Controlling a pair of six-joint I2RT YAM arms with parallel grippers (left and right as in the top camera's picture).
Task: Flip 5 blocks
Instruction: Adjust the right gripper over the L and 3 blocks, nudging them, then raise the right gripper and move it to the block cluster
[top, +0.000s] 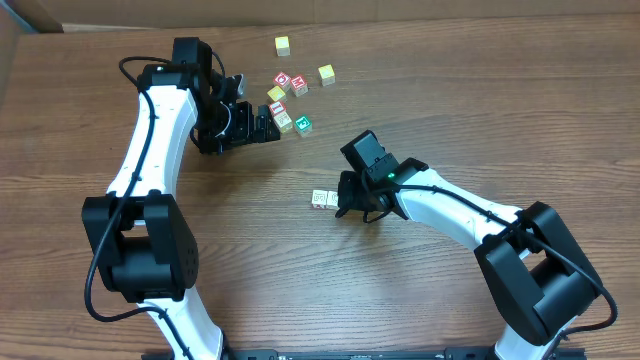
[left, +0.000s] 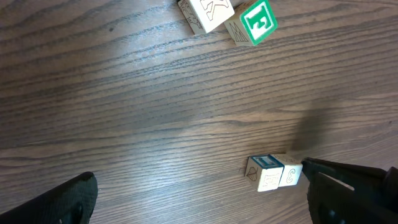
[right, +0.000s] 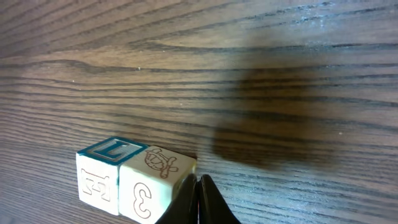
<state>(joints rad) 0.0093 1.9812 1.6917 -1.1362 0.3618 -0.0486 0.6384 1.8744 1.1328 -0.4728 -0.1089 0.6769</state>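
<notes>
In the overhead view, two pale wooden alphabet cubes (top: 321, 199) sit touching side by side on the brown wooden surface (top: 450, 90), just below centre. Well apart, in the upper middle, lies a cluster: a green-faced wooden cube (top: 303, 125) lowest, a pale whitish wooden cube (top: 285, 121) against its left, a red-and-white printed wooden cube (top: 279, 108) just above that. A small yellow wooden cube (top: 326, 74) lies up-right of the cluster, a second yellow cube (top: 283, 45) topmost.

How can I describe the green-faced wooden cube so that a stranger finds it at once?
On the brown wooden table, find the group of small cubes before the left arm's open fingers. The green-faced wooden cube lies at the group's end nearest the table's middle, beside a pale wooden cube. Only its top is green with a white letter.
</notes>
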